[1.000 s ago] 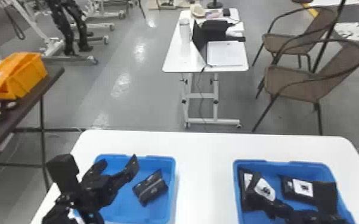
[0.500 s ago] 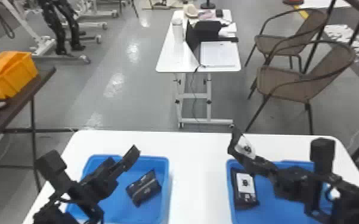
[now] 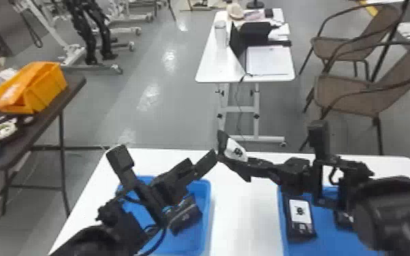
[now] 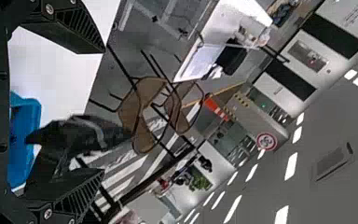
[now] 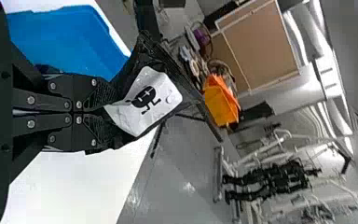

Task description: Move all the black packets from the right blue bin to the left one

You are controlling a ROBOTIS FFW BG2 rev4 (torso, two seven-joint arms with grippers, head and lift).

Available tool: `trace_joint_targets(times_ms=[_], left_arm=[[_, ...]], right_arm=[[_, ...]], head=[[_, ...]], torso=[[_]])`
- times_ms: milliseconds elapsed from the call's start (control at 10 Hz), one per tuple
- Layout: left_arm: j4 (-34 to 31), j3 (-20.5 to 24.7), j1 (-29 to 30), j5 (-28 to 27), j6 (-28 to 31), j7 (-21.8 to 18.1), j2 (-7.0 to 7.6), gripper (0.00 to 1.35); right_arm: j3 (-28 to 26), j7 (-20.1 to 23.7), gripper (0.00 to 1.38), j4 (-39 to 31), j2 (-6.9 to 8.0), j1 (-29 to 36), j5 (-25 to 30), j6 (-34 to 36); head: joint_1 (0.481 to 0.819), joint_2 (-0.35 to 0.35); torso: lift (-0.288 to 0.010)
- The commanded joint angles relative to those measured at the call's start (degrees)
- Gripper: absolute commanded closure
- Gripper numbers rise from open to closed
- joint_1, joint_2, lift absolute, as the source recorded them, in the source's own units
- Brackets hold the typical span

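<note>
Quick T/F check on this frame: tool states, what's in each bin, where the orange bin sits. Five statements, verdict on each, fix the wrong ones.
1. The right tool grips a black packet with a white label. True.
2. The left tool is closed. False: its fingers stand wide apart.
3. The left blue bin is empty. False: a dark packet lies in it, partly behind the left arm.
4. A white-labelled packet lies in the right blue bin. True.
5. The orange bin stands on the floor. False: it sits on the dark table.
</note>
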Motion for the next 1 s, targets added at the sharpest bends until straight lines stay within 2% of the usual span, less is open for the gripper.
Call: trace_joint_targets(times_ms=[0,200,300,400,500,600,900], left_arm=[[2.6,-1.5,-2.1,-1.5,1.5,-1.5,-0.33,0.12],[2.8,-1.6,-2.5,-2.5,1.6,-1.5,-1.47,0.12],[2.6,-1.4,-2.7,-3.6,3.0,-1.6,-1.65,0.32],[1.9,-1.4,-2.3,-4.1,2.5,-0.5,-0.95,1.34],[1.7,-0.9,-2.1,-2.1,3.9,1.0,-1.03,1.29],[1.7,-1.3,-2.2,-2.4,3.5,1.0,-0.86,1.22],[2.0,-1.4,-1.3,-1.9,-1.3,0.7,-1.30,1.22]], right_arm=[[4.0,1.6,1.27,4.1,0.61,-3.1,-1.4,-0.5],[8.0,3.2,1.27,6.5,0.70,-5.7,-2.2,-0.9],[8.0,3.3,1.27,6.8,0.70,-5.8,-2.6,-0.9],[8.0,3.3,1.27,6.9,0.70,-5.8,-2.5,-0.9],[8.0,3.3,1.27,7.4,0.78,-5.9,-2.7,-1.2],[8.0,3.3,1.27,8.2,0.96,-6.2,-3.0,-2.0],[8.1,3.4,1.27,9.4,1.14,-6.5,-3.6,-3.9]], head=[[0.695,0.171],[0.695,0.192],[0.695,0.200],[0.695,0.208],[0.695,0.213],[0.695,0.218],[0.695,0.224]], torso=[[0.000],[0.000],[0.000],[0.000],[0.000],[0.000],[0.000]])
